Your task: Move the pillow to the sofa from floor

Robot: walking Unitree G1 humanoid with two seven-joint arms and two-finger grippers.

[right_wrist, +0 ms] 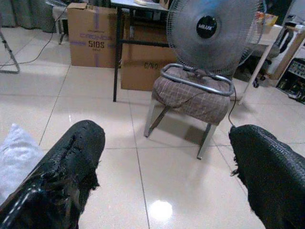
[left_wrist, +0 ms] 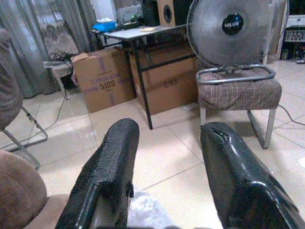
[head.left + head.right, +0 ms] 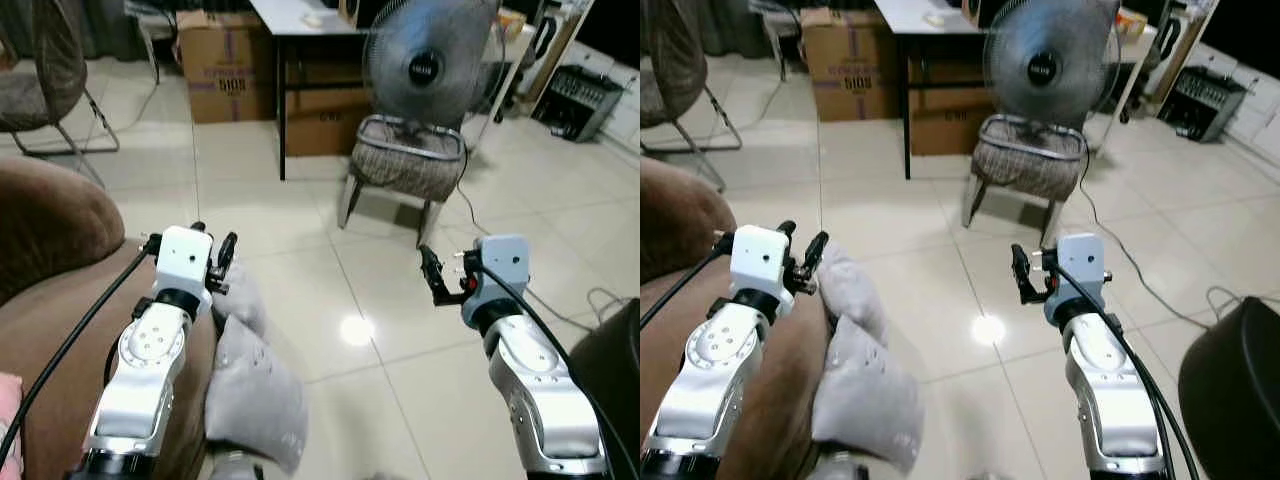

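**Two released tools, pillow beside the sofa**

Both tools are spread and grasp nothing. The left tool (image 3: 218, 262) hovers just above the grey pillow (image 3: 250, 385), which leans against the brown sofa (image 3: 50, 290) on the floor (image 3: 400, 330), probably to approach it. The right tool (image 3: 437, 275) waits well apart from the sofa.

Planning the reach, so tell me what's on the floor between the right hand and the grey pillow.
Only bare glossy tile floor, seen in the left eye view between the right hand and the grey pillow.

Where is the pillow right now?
The grey pillow leans against the brown sofa on the robot's left, just under the left tool, low in the head views.
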